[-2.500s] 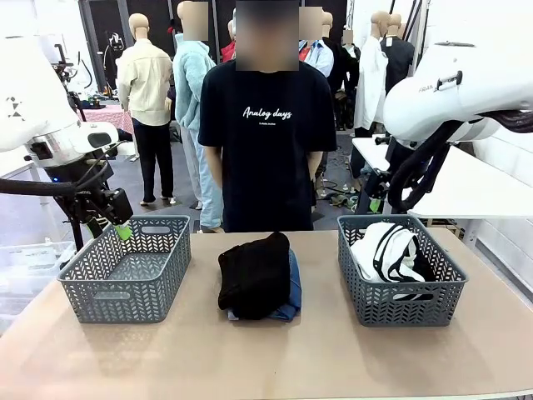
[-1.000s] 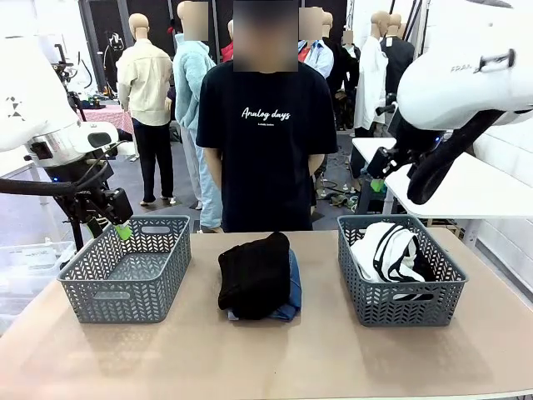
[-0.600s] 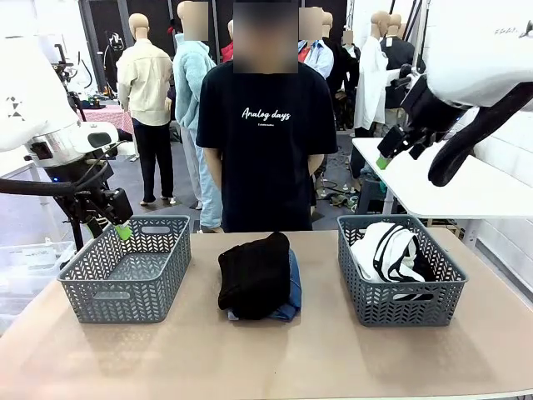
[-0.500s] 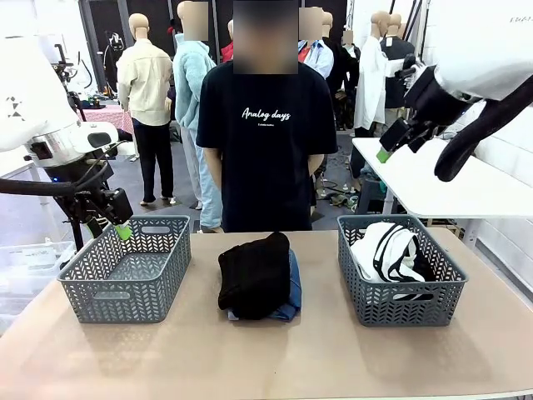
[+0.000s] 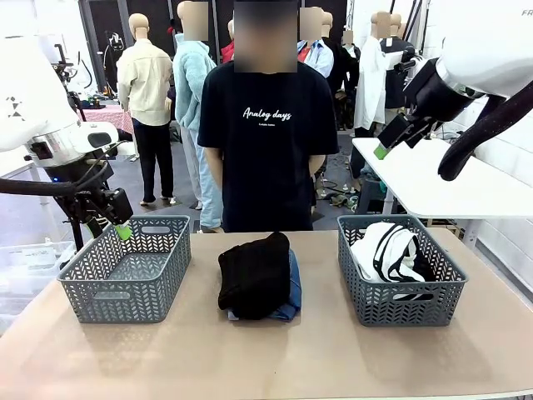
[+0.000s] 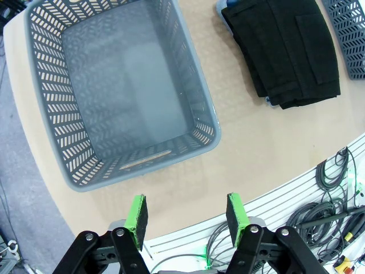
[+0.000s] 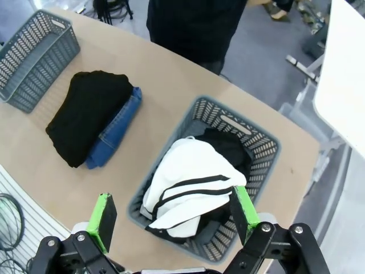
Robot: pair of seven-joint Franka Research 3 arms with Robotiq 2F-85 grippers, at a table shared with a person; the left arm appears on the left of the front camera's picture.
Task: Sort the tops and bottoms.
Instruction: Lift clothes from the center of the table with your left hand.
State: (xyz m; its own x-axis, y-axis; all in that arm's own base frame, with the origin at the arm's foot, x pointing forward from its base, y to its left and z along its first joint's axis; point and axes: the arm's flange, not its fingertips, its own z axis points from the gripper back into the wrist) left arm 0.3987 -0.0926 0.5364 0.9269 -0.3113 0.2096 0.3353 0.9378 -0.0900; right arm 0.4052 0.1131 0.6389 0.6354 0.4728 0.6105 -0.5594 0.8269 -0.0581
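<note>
Left gripper (image 6: 186, 210): hangs in the air by the far left corner of the left basket (image 5: 125, 305), above rim height in the front view; fingers spread wide, nothing between the green pads. Its wrist view looks down into that basket, bare grey floor showing, table (image 5: 266, 358) edge just beyond the basket's short wall. Mid-table, well apart from both baskets: folded stack, black trousers (image 5: 254, 273) lying on the jeans (image 5: 291, 293); blue denim shows along the stack's right edge in the front view and along one long side in the right wrist view. Cannot tell whether anything else lies under the black trousers. Person (image 5: 266, 125) stands at the far side, directly behind the stack, arms down. Right basket (image 5: 400, 310): holds the white top (image 5: 385, 248), bunched, black edging lines running across it, heaped up to about rim level; the right wrist view shows a black top (image 7: 228, 145) under and behind it, towards the far end of the basket. Right gripper (image 7: 174, 210): high in the air, above and behind the right basket in the front view, tilted down towards the table; jaws wide apart, nothing held.
</note>
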